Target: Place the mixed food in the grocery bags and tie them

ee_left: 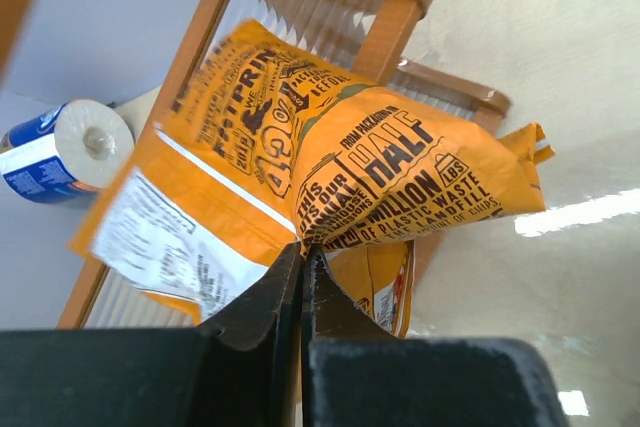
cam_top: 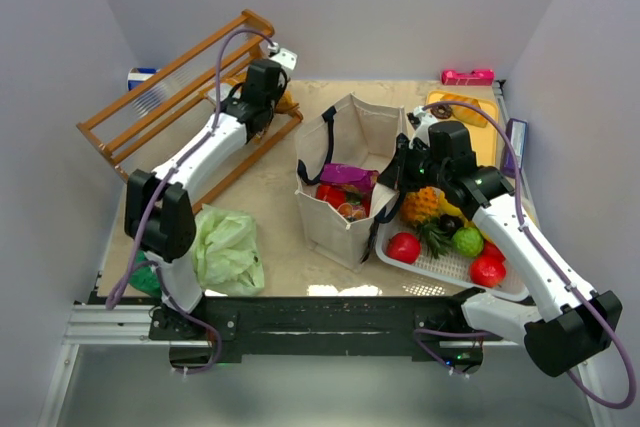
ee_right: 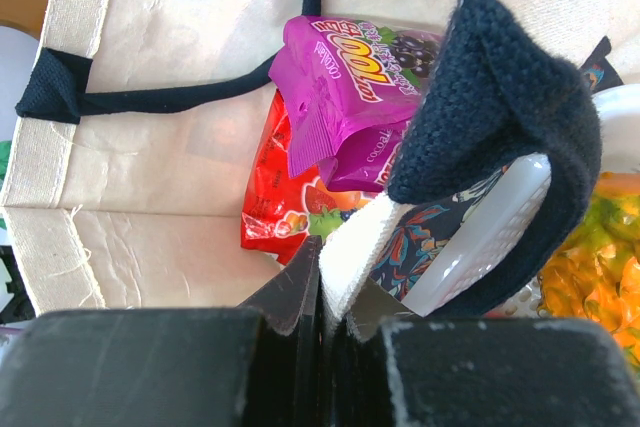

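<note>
Pale lilac-grey walls point(cam_top: 330, 7) close in a sandy-beige table point(cam_top: 270, 172) on three sides. A black rail point(cam_top: 330, 312) runs along its near edge, where both arms are bolted. A strip of light glares off the surface just behind that rail.

In the far left corner a blue-and-white roll point(cam_top: 143, 77) lies against the wall. Next to it a wooden rack point(cam_top: 170, 112) sits slanted across the left rear of the table. The left gripper point(ee_left: 303, 252) is at the rack's far end, its jaws pressed together on the lower edge of an orange packet point(ee_left: 340, 157). The packet hangs in front of the rack's slats; whether it touches the table I cannot tell.

At the front left a green bag point(cam_top: 228, 250) lies crumpled on the surface beside the left arm's base. A dark green bundle point(cam_top: 145, 280) sits at the table's edge.

In the middle the tote point(cam_top: 345, 217) stands upright and open. Inside it, a purple packet point(ee_right: 345, 77) rests on a red packet point(ee_right: 280, 197). The right gripper point(ee_right: 322, 247) pinches the tote's right rim, just beside a black strap point(ee_right: 500, 97).

Touching the tote's right side, a white basket point(cam_top: 455, 269) holds a pineapple point(cam_top: 420, 205), red fruits point(cam_top: 404, 247) and a green fruit point(cam_top: 467, 241). Behind it lies a yellow tray point(cam_top: 470, 117), and a pink thing point(cam_top: 467, 76) sits against the rear wall.
</note>
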You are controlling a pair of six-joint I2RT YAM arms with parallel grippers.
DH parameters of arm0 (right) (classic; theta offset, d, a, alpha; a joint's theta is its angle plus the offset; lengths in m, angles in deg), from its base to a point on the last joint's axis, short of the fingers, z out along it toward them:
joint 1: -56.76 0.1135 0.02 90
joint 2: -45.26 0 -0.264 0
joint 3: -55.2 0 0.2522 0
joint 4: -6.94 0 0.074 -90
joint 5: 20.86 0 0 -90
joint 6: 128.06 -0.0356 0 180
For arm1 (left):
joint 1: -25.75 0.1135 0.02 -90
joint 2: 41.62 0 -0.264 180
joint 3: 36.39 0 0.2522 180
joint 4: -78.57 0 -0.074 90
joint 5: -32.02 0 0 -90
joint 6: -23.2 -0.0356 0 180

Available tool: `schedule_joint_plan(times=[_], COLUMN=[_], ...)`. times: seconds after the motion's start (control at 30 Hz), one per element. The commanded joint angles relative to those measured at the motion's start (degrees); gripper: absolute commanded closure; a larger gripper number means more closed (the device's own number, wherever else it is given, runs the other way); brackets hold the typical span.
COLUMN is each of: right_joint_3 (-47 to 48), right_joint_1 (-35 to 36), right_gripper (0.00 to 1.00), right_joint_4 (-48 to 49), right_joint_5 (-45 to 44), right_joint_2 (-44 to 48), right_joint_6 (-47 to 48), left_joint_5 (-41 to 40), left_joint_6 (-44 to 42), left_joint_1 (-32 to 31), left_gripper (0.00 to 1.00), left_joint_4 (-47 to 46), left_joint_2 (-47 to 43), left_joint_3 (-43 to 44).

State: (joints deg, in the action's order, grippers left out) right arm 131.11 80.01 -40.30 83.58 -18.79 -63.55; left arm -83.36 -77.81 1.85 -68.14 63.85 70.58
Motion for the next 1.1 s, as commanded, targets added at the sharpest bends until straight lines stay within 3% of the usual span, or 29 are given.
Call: schedule_joint_plan(times=[0.0, 0.23, 0.4, 0.6, 0.73, 0.9, 1.07], right_joint_3=[3.42, 3.77, 3.94, 3.59, 3.15, 2.63, 2.71], right_joint_1=[0.05, 0.05, 0.05, 0.05, 0.13, 0.05, 0.05], right_gripper=[0.93, 0.93, 0.93, 0.93, 0.93, 0.93, 0.93], right_joint_4=[2.89, 2.01, 1.22, 1.3, 1.39, 1.04, 0.69], right_joint_5=[0.24, -1.42, -2.48, -2.66, -2.66, -2.75, -3.01], right_joint_2=[2.0, 2.26, 2.7, 3.14, 3.93, 5.34, 5.96], right_joint_6=[0.54, 0.8, 0.89, 0.45, 0.1, -0.08, -0.17], left_joint_5=[3.65, 22.64, 36.07, 46.11, 44.56, 36.39, 37.33], left_joint_6=[3.97, 10.12, 18.81, 31.56, 37.45, 38.34, 38.17], left_joint_1=[-2.11, -3.34, -4.92, -8.96, -12.48, -12.84, -14.85], left_gripper=[1.0, 1.0, 1.0, 1.0, 1.0, 1.0, 1.0], left_joint_4=[-0.54, -1.16, -1.16, -6.78, -13.18, -16.62, -16.11], left_joint_2=[-12.03, -26.7, -29.62, -30.15, -31.72, -34.01, -31.21], left_joint_3=[-0.39, -2.16, 1.44, 0.41, -6.97, -17.42, -22.02])
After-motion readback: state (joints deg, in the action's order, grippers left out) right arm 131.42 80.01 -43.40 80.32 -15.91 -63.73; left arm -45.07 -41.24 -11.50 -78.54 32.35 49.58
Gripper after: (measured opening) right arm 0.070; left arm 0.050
